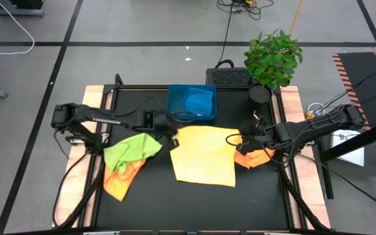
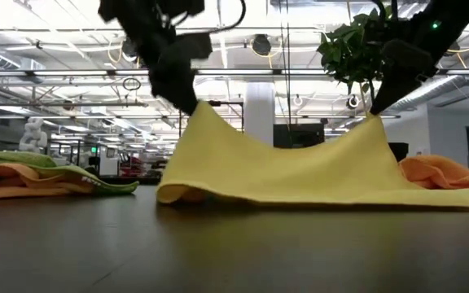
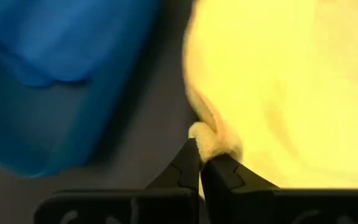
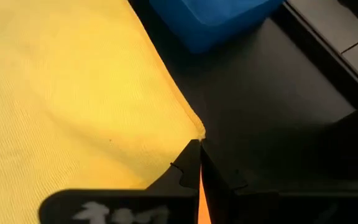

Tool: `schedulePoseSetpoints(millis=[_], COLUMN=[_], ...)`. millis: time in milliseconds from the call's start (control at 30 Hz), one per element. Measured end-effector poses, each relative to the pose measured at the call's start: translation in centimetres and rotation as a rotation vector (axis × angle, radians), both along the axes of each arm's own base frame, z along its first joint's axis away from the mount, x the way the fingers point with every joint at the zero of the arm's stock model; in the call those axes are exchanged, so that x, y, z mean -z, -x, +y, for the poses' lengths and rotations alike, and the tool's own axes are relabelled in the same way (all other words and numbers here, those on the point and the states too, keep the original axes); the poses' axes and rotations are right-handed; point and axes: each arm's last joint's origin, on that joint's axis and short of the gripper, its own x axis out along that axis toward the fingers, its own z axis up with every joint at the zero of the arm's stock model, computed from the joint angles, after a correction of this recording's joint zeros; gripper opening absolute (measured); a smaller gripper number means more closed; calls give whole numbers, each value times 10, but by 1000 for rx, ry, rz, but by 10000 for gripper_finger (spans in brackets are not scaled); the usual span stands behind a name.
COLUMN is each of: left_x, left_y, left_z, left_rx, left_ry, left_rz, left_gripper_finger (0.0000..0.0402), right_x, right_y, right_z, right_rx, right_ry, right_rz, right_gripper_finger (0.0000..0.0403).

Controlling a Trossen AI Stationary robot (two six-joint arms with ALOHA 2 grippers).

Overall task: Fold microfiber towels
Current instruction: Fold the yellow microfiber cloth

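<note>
In the high view the left arm reaches in from the left edge of the frame toward the centre, its left gripper (image 1: 170, 130) just left of the middle. The right arm stretches in from the right edge, its right gripper (image 1: 237, 139) just right of the middle. Both grippers have their jaws pressed together, each pinching a corner of the yellow towel (image 1: 204, 155). In the low view both arms descend from the top of the frame.

floor (image 1: 142, 26) grey, dark seams | plant (image 1: 274, 57) — table's far edge | ceiling lights (image 2: 47, 37) — long rows
</note>
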Motion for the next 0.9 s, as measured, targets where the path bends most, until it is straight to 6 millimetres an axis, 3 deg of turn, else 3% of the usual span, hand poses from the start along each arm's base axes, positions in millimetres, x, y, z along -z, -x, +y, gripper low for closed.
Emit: schedulePoseSetpoints(millis=[167,333,467,700,900], left_x=[26,28,25,6,-26], left_y=[5,4,0,1,14], left_z=[0,-8,-17,-22,-34], left_rx=[84,125,223,240,273], left_ry=[48,44,82,41,2], left_rz=[-41,-74,-117,-85,-88], left_gripper_finger=[4,27,70,169,204], right_x=[13,28,37,34,23], right_y=[3,6,8,10,14], right_z=[0,-1,-4,-6,-8], right_rx=[-16,-24,-11,-25,-27], right_ry=[-34,-124,-153,-170,-181], right_rz=[26,57,60,47,-48], right_gripper_finger=[0,0,7,35,53])
